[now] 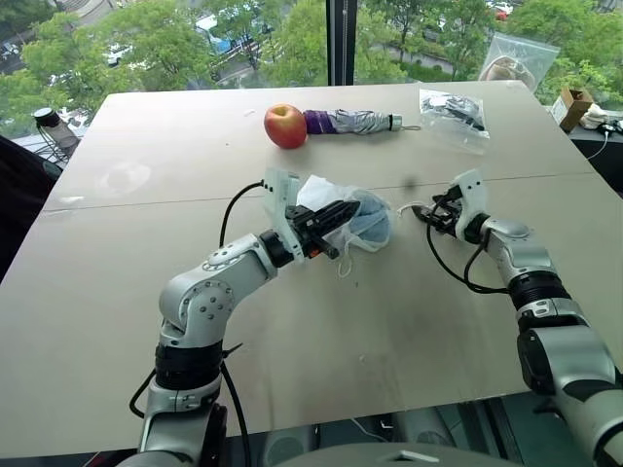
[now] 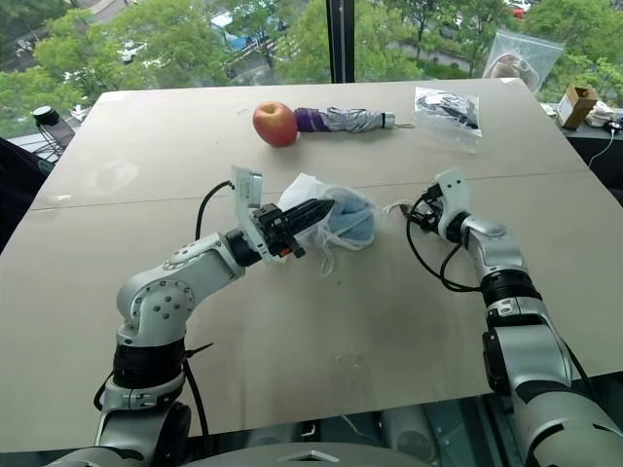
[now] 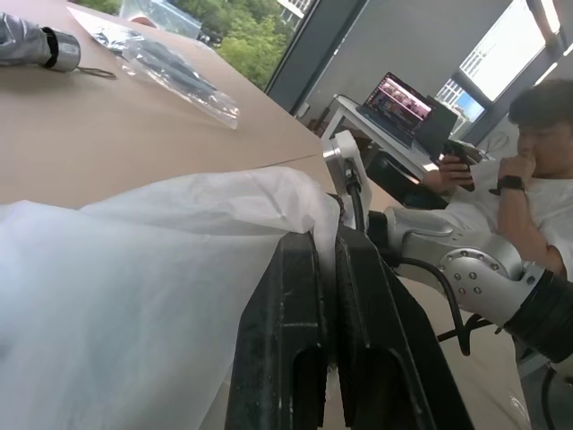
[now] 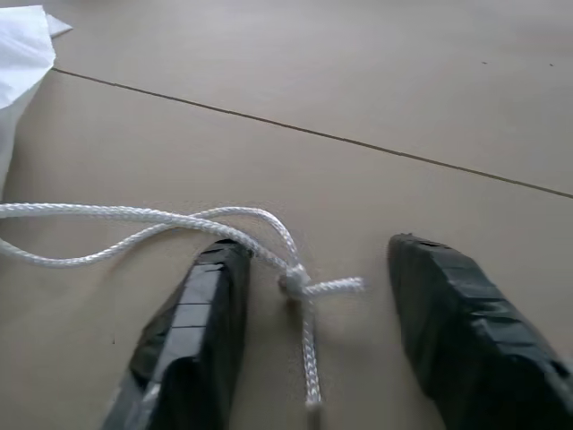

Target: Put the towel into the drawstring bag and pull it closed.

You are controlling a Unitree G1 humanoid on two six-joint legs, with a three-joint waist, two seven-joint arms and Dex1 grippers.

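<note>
Half done, by my reading: towel (image 2: 352,226) sits inside drawstring bag (image 2: 311,199) at frame centre, left gripper (image 1: 329,220) pinched shut on bag fabric; right gripper (image 4: 309,327), jaws apart, straddles knotted cord (image 4: 294,278); cinching remains

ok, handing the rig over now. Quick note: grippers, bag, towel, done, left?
Left gripper: shut on the bag, holding its fabric above the table.
Right gripper: open, its fingers on either side of the knot of the cord, which lies on the table; not gripped yet.
Towel: blue, showing through the sheer bag, so it looks to be inside.
Done: towel in.
Left: close the right gripper on the cord, then pull away from the left to cinch the bag.
</note>
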